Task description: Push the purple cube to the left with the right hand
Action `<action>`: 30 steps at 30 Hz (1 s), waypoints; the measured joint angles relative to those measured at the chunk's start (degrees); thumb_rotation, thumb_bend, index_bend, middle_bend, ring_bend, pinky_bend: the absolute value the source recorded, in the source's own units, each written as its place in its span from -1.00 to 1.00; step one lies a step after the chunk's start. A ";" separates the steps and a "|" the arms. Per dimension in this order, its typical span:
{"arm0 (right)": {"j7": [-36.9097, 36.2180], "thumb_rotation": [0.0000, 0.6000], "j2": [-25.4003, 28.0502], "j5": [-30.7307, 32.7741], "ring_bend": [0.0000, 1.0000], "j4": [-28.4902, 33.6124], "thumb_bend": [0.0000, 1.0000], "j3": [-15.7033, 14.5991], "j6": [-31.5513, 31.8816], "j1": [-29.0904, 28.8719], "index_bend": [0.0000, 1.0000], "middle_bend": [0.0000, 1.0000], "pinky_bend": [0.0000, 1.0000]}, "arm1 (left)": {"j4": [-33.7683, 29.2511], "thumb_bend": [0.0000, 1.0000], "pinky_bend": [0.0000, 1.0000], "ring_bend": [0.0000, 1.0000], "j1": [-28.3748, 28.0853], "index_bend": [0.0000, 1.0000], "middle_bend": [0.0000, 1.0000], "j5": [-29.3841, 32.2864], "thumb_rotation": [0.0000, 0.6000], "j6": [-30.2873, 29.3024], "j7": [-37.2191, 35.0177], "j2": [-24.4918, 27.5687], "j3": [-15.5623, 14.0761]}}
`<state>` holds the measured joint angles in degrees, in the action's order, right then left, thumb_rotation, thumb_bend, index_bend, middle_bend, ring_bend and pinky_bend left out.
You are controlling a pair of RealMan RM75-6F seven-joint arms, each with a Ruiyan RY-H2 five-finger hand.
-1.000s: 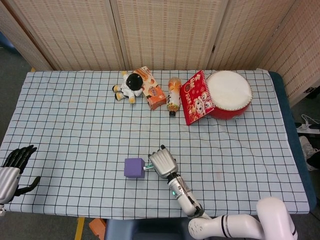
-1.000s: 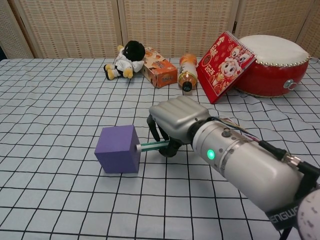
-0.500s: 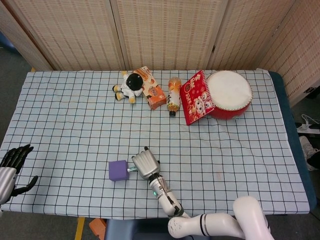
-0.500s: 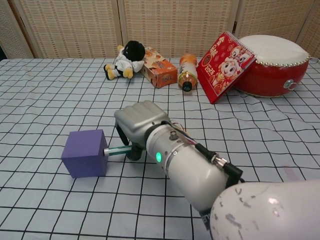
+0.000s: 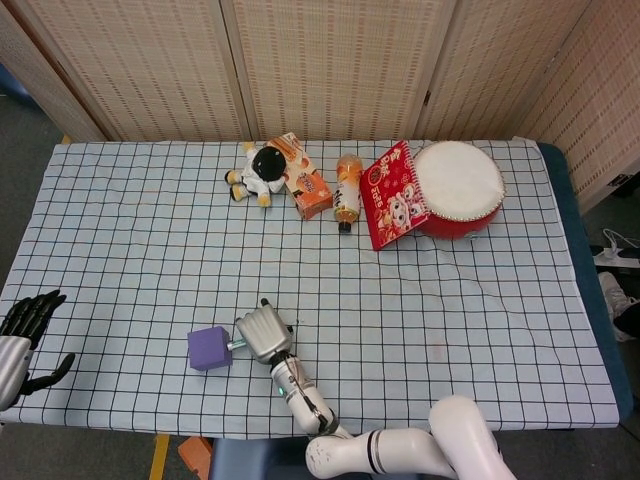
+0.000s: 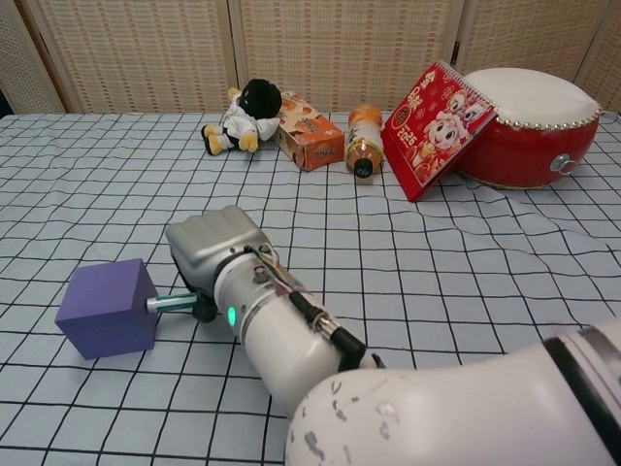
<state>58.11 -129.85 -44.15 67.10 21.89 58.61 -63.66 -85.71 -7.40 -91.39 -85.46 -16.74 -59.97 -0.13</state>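
The purple cube sits on the checked cloth near the front edge, left of centre. My right hand is just to its right, fingers curled in, with a thin green and white pen touching the cube's right face. It holds the pen. My left hand rests at the far left front corner with its dark fingers spread apart and nothing in them; the chest view does not show it.
At the back stand a plush toy, an orange box, a lying bottle, a red booklet and a red drum. My right forearm fills the chest view's foreground.
My right hand has swept left along the front of the table, pushing the purple cube left with it by several grid squares. The left hand has barely moved.
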 measured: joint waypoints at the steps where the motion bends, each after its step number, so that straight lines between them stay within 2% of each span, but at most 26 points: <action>1: -0.54 1.00 -0.04 0.37 0.05 -0.15 -0.07 -0.14 0.12 -0.72 0.87 0.62 -0.41 | 0.04 -0.27 -0.93 -1.00 0.01 -1.00 -1.00 -0.02 1.00 -0.06 -0.08 0.02 0.01; 8: -2.02 1.00 -0.02 1.05 0.05 -0.65 -0.07 -2.28 3.95 -2.40 0.87 0.62 -0.41 | 0.20 -0.27 -0.93 -1.00 0.17 -1.00 -1.00 -0.10 1.00 -0.29 -0.39 0.12 -0.04; 14: -1.25 1.00 4.34 -0.86 0.05 3.33 -0.07 -5.88 7.88 1.89 0.87 0.62 -0.41 | 0.04 -0.27 -0.93 -1.00 0.41 -1.00 -1.00 -0.39 1.00 -0.82 0.13 0.07 -0.11; 20: -2.54 1.00 13.85 -4.79 0.05 11.69 -0.07 -12.41 13.07 9.42 0.87 0.62 -0.41 | -0.12 -0.27 -0.92 -1.00 0.41 -1.00 -1.00 -0.30 1.00 -0.54 1.26 -0.15 -0.17; 24: -5.13 1.00 21.67 -8.71 0.05 16.49 -0.07 -18.91 17.33 16.24 0.86 0.62 -0.41 | -0.38 -0.27 -0.92 -1.00 0.32 -1.00 -1.00 -0.22 1.00 -0.30 2.31 -0.41 -0.14; 27: -8.12 1.00 26.22 -11.40 0.05 18.37 -0.07 -22.96 19.50 20.75 0.83 0.62 -0.41 | -0.68 -0.27 -0.92 -1.00 0.28 -1.00 -1.00 -0.05 1.00 -0.14 3.16 -0.63 -0.07; 30: -11.51 1.00 29.17 -13.48 0.05 18.75 -0.08 -25.62 20.70 24.45 0.76 0.62 -0.41 | -0.87 -0.27 -0.92 -1.00 0.24 -1.00 -1.00 0.06 1.00 -0.02 3.85 -0.84 -0.01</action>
<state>46.60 -100.68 -57.63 85.85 -3.74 79.31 -39.21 -86.59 -7.16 -91.33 -85.49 -12.89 -60.81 -0.15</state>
